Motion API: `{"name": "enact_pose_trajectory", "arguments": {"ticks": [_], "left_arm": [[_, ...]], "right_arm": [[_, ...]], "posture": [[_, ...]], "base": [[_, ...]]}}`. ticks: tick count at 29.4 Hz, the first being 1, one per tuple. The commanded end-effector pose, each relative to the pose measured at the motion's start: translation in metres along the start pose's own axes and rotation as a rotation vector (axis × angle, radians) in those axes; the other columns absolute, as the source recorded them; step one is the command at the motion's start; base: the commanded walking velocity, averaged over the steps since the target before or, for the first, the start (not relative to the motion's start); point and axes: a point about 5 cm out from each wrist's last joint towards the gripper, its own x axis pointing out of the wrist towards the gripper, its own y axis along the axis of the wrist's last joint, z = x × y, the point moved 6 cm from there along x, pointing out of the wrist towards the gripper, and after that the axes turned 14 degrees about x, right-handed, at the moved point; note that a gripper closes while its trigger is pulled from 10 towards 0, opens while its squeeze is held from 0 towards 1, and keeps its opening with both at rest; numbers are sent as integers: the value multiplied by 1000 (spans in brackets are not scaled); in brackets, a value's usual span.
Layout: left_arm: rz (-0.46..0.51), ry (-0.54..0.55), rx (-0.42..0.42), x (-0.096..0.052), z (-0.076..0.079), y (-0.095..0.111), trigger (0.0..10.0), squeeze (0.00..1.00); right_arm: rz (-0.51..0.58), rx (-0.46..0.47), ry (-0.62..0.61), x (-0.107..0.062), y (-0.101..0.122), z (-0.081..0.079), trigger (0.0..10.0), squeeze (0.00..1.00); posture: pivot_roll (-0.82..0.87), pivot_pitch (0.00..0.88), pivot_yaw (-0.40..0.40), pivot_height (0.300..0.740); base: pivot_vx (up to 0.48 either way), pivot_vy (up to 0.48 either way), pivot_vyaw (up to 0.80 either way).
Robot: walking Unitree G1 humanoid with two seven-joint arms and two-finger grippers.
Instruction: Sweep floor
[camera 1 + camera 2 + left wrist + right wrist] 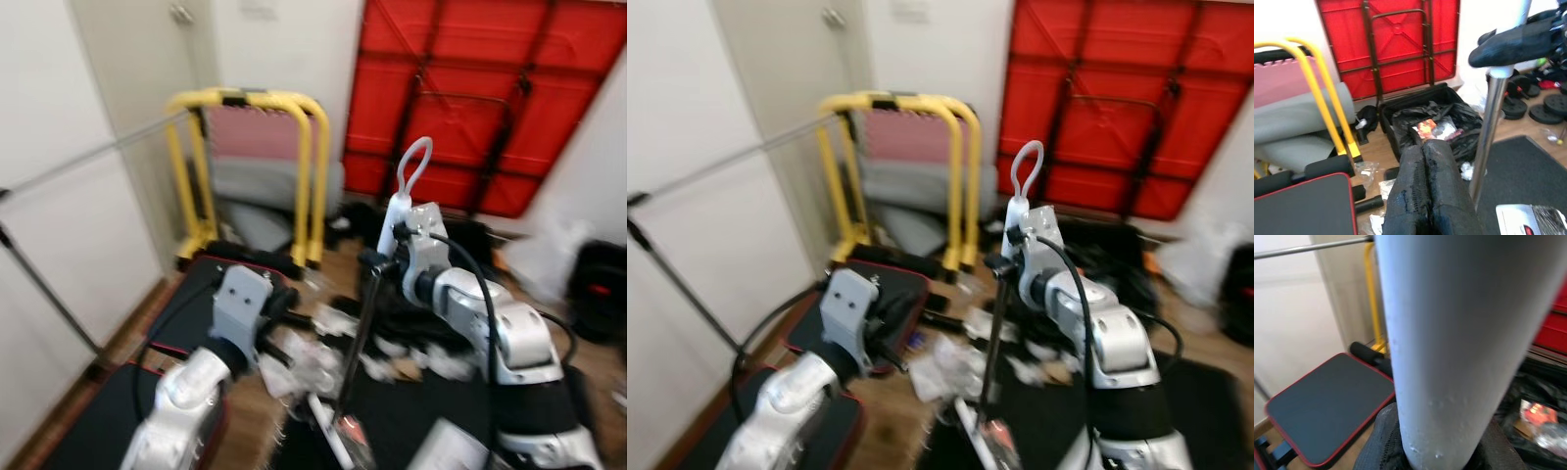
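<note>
Broom handle (364, 323) stands upright at centre frame, clamped near its white top by the right gripper (377, 262) while the left gripper (1425, 161), fingers pressed together, hovers beside it; one-handed swinging could twist it loose among floor litter (323, 357).

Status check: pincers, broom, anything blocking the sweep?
Right pincer shut on broom handle, upright. Left pincer shut, empty, held low near the handle. Crumpled litter on floor ahead; black bag and yellow frame crowd the area.
</note>
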Motion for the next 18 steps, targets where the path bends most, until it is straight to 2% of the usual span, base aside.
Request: {"name": "enact_pose_trajectory", "arguments": {"ticks": [1,9,18], "left_arm": [[-3,3,-2,0,1,1,10000,0],[-1,4,-14,-3,2,3,10000,0],[2,10,-37,-5,2,5,10000,0]], "right_arm": [[71,15,9,-1,17,-2,10000,0],[178,120,1,1,32,0,10000,0],[228,158,23,0,41,-4,10000,0]], "posture": [[-92,0,-66,740],[-87,0,-67,740],[-85,0,-71,740]], "base": [[0,0,-800],[0,0,-800],[0,0,-800]]}}
